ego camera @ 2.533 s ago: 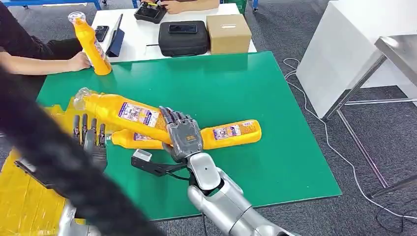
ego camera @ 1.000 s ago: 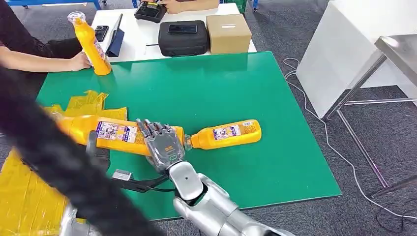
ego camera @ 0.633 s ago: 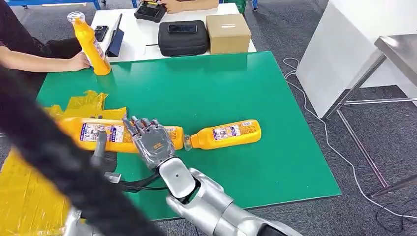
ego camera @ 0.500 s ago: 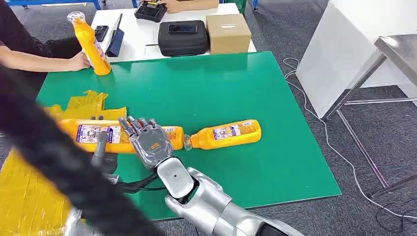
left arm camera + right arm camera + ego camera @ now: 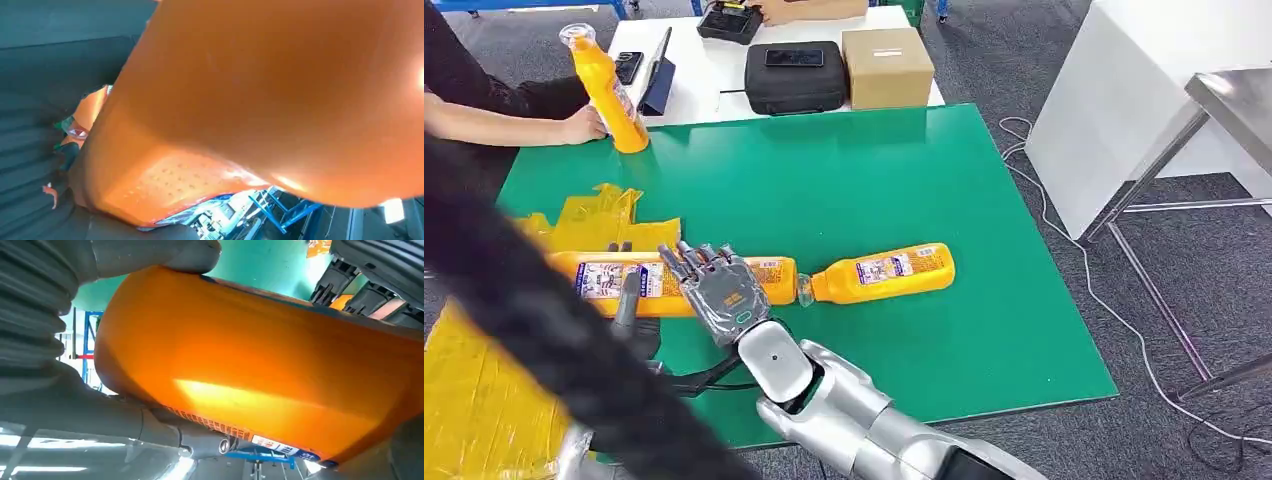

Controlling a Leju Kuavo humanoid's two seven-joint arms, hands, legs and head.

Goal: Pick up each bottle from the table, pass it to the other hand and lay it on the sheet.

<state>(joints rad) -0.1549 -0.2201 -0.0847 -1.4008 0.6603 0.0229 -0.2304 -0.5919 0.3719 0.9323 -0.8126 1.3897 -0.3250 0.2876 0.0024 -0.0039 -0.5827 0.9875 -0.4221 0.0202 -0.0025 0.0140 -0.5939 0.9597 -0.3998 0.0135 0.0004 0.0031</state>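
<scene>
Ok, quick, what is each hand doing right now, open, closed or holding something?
Left hand: grips the orange bottle from below.
Right hand: holds the same bottle, fingers wrapped over it.

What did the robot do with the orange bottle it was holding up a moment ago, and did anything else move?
The held bottle came down from its tilt to lie level and travelled toward the robot's left, nearer the yellow sheet. The right hand went with it, still gripping it, and the left hand now holds it too. The second bottle on the green table stayed put, as did the upright bottle a person holds.
</scene>
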